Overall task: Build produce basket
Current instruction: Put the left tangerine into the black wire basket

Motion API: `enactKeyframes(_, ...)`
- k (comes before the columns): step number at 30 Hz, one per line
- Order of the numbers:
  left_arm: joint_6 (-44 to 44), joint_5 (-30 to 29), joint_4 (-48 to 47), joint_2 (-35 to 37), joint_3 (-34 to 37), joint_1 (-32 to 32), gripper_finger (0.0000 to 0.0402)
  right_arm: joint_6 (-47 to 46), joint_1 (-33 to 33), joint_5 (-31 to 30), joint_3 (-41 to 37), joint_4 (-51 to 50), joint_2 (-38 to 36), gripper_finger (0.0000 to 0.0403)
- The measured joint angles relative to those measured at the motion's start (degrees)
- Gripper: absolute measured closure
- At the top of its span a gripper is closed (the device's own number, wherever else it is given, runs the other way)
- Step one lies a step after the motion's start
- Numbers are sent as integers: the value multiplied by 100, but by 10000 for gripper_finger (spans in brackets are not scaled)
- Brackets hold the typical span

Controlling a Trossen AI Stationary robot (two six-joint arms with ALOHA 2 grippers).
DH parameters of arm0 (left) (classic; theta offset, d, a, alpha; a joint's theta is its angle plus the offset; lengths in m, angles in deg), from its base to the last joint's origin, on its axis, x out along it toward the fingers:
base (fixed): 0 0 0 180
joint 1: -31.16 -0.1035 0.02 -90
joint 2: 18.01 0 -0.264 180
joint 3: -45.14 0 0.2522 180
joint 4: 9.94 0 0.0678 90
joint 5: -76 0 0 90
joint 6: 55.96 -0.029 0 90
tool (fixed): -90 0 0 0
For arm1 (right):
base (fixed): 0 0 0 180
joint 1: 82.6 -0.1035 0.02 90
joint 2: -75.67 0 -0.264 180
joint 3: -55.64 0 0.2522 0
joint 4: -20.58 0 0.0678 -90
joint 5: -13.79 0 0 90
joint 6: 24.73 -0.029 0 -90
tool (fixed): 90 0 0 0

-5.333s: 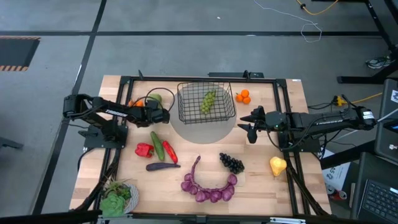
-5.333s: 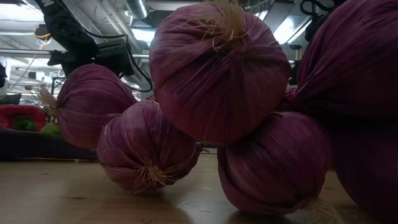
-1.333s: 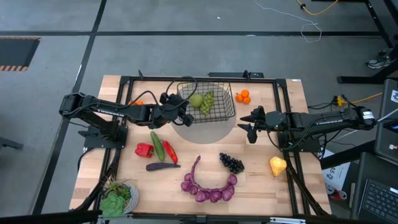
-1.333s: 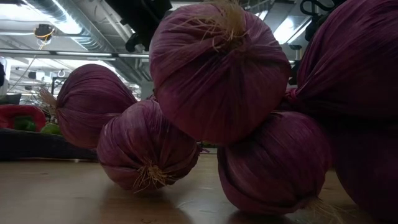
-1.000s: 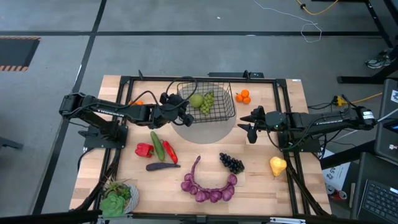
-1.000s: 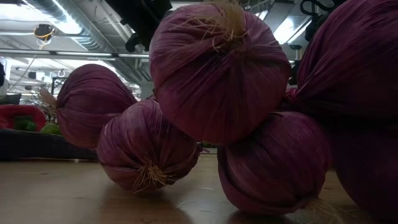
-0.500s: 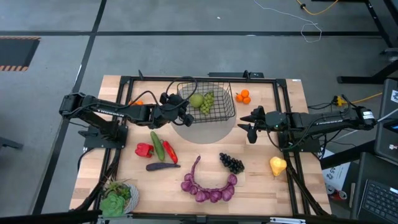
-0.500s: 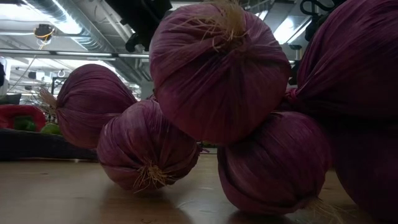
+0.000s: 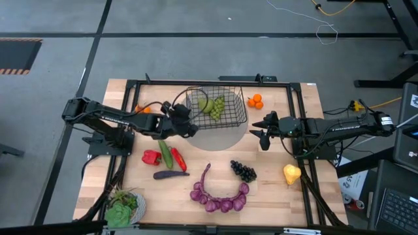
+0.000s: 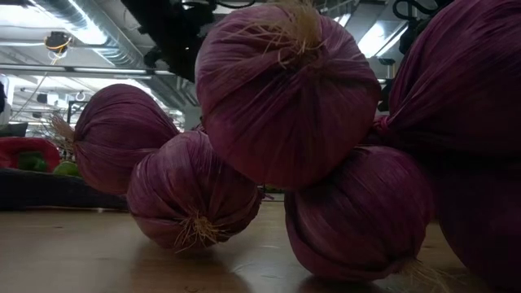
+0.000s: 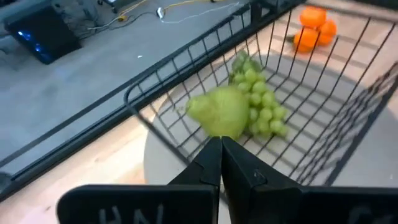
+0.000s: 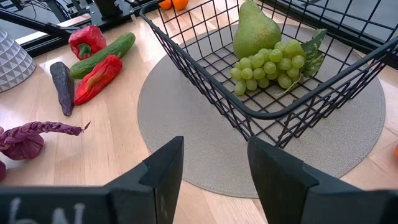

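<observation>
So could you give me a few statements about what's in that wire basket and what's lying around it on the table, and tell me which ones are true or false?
1. The basket holds a green pear and green grapes. True.
2. The yellow pear is in the basket. False: it lies on the table near the right arm.
3. The right gripper has its fingers apart and holds nothing. True.
4. The left gripper grips the green pear. False: its fingers are shut with nothing between them, outside the basket.
5. The oranges sit outside the basket. True.
</observation>
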Motion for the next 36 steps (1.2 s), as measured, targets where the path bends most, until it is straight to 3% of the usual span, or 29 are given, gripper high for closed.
enactKeyframes(4,625,-496,-601,0,0,264,400,0,0,0,0,0,-2,221)
enactKeyframes(8,2117,-1318,-1426,133,0,361,401,0,0,0,0,0,0,221)
enactKeyframes(10,2878,-1403,-1957,177,-4,214,401,0,0,0,0,0,-2,221)
enactKeyframes(14,3976,-1054,-3220,254,-4,-515,401,0,0,-1,0,1,-2,221)
enactKeyframes(18,4727,217,-4013,204,0,-1484,401,0,0,0,0,0,0,221)
enactKeyframes(21,4762,762,-4087,30,6,-1944,400,0,0,0,0,0,-2,221)
enactKeyframes(31,4703,403,-4171,-504,0,-2278,398,-141,0,1,0,-49,0,221)
enactKeyframes(36,5113,412,-4839,-786,0,-2281,400,-206,0,0,0,-55,0,221)
